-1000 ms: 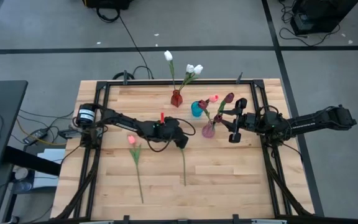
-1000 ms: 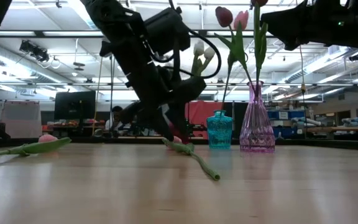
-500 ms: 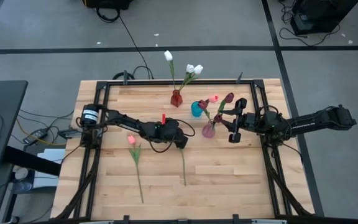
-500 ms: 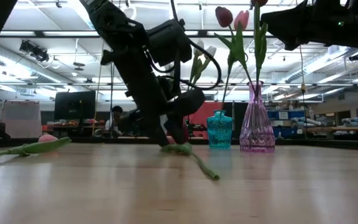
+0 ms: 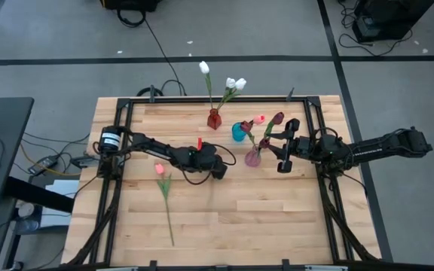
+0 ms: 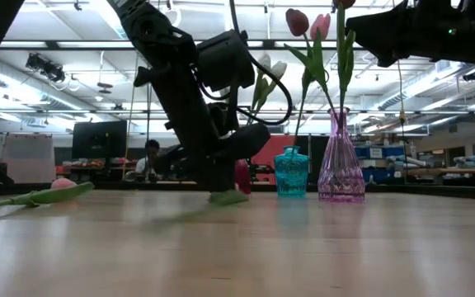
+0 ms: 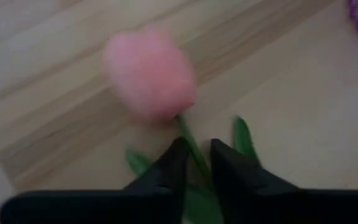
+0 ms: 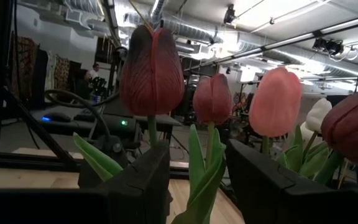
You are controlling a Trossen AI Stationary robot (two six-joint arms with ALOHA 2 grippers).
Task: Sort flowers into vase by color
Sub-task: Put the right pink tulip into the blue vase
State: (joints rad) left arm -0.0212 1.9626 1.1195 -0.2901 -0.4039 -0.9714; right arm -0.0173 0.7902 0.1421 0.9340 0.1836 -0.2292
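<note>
1. pink tulip point(image 5: 160, 170) lies flat on the wooden table point(image 5: 277, 218), left of centre.
2. left gripper point(image 5: 221, 172) pinches another pink tulip's stem point(image 7: 193, 149) at mid-table.
3. purple vase point(image 5: 252, 157) holds maroon tulips point(image 8: 152, 71).
4. right gripper point(image 5: 280, 145) hovers beside it, fingers apart.

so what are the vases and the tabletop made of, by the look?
Tall purple vase and short teal vase: likely glass or clear plastic, glossy, since light passes through them. Small red vase: too small to tell. Pale plank tabletop: wood, matte, with visible board seams and grain.
</note>
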